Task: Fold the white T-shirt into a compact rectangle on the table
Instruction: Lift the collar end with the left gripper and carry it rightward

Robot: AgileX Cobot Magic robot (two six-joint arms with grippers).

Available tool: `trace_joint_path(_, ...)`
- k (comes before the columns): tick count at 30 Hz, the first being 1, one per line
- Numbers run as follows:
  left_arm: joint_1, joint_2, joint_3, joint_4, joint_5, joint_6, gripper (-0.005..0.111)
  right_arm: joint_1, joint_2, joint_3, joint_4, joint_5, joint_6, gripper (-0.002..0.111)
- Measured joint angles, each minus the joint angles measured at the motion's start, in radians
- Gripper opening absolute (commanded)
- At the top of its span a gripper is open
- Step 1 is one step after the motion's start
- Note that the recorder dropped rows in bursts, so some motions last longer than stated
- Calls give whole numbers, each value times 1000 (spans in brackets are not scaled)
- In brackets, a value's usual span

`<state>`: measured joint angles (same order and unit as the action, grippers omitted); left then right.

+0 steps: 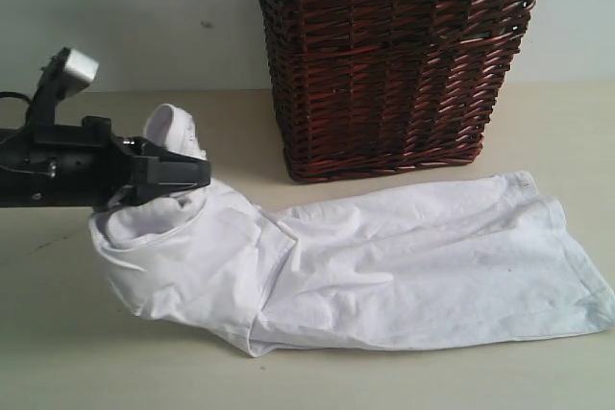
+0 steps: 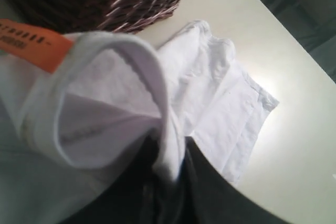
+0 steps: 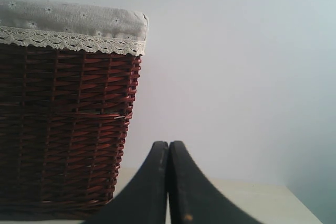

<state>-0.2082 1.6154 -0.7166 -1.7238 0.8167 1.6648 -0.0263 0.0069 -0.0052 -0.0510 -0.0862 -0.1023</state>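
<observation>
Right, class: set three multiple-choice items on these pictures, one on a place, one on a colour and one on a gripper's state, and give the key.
1. Where does the basket stand?
A. On top of the shirt
B. Behind the shirt
C. In front of the shirt

2. What colour is the tag at the shirt's neck?
A. Green
B. Blue
C. Orange

3. What state is the right gripper in?
A. Shut and empty
B. Wide open
C. Shut on the shirt

Key:
1 B: in the exterior view the basket stands farther back than the shirt.
2 C: the left wrist view shows an orange tag at the collar.
3 A: in the right wrist view its fingers meet with nothing between them.
</observation>
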Motion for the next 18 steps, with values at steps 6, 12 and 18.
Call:
trace_joint_path(6, -135, 0, -78, -4, -80, 1, 0, 0, 0, 0, 0, 0, 0, 0)
trace_joint_path(12, -247, 4, -150, -4, -178, 1, 0, 0, 0, 0, 0, 0, 0, 0)
trace_joint_path(18, -357, 52, -216, -6, -232, 1, 0, 0, 0, 0, 0, 0, 0, 0)
